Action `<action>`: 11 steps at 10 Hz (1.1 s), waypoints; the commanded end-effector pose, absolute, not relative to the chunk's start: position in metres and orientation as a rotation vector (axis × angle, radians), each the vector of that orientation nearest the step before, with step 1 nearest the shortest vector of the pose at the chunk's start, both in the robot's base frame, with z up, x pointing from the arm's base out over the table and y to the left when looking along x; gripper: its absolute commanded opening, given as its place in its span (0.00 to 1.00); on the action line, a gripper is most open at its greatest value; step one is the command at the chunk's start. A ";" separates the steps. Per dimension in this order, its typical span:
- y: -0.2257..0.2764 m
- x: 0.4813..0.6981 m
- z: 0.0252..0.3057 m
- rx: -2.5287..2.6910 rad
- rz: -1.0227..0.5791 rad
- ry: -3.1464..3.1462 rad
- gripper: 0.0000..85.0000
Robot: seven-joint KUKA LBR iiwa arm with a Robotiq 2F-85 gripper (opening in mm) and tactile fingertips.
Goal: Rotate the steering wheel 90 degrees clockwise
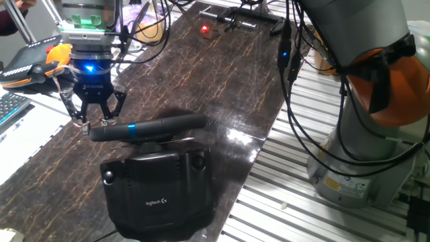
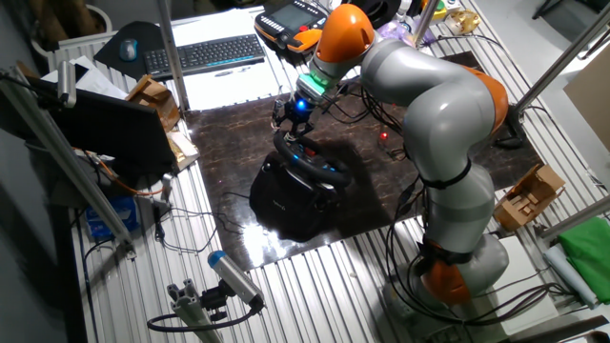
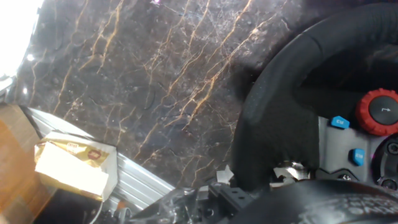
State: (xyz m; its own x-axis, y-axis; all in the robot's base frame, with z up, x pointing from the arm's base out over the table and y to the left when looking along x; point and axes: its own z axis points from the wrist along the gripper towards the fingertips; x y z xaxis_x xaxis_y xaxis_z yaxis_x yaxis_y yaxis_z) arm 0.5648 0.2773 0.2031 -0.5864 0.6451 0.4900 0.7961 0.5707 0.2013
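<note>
The steering wheel (image 1: 151, 127) sits on its Logitech base (image 1: 161, 191) near the front edge of the dark marble tabletop (image 1: 222, 67), with the rim lying almost edge-on to one fixed view and the blue stripe mark (image 1: 132, 127) showing on top of the rim. The gripper (image 1: 92, 114) hangs at the rim's left end, fingers partly closed and pointing down. From that view the fingertips look level with the rim or just touching it. The hand view shows the padded rim (image 3: 273, 93) close in front of the fingers, and the jaws have stopped partly closed, most likely on it, so treat the wheel as grasped.

Procedure for this step:

1. Confirm that the rim lies between the two fingers, not beside them. The hand view suggests the rim is offset to one side, so check the hold before turning.
2. Hold firmly onto the rim alone. Keep clear of the red dial (image 3: 380, 111) and the blue buttons (image 3: 339, 122) on the hub.
3. Drive the hand along an arc about the wheel's hub, not along a straight line. A straight pull is likely to slip off the padding or drag the base across the table.
4. Use the blue stripe as your angle reference and stop at a quarter turn clockwise.
5. Watch the cables (image 1: 295, 101) hanging beside the arm during the sweep.
</note>
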 end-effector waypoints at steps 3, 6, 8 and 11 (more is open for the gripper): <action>0.280 0.566 0.202 -1.196 -0.562 -2.443 0.36; 0.280 0.568 0.202 -1.222 -0.542 -2.444 0.35; 0.281 0.569 0.202 -1.225 -0.559 -2.442 0.35; 0.282 0.568 0.203 -1.195 -0.579 -2.453 0.35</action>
State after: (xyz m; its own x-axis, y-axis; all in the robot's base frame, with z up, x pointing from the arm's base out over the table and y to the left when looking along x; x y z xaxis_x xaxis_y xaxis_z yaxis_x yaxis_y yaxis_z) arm 0.5678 0.2815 0.2030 -0.5839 0.6581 0.4754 0.8012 0.5617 0.2064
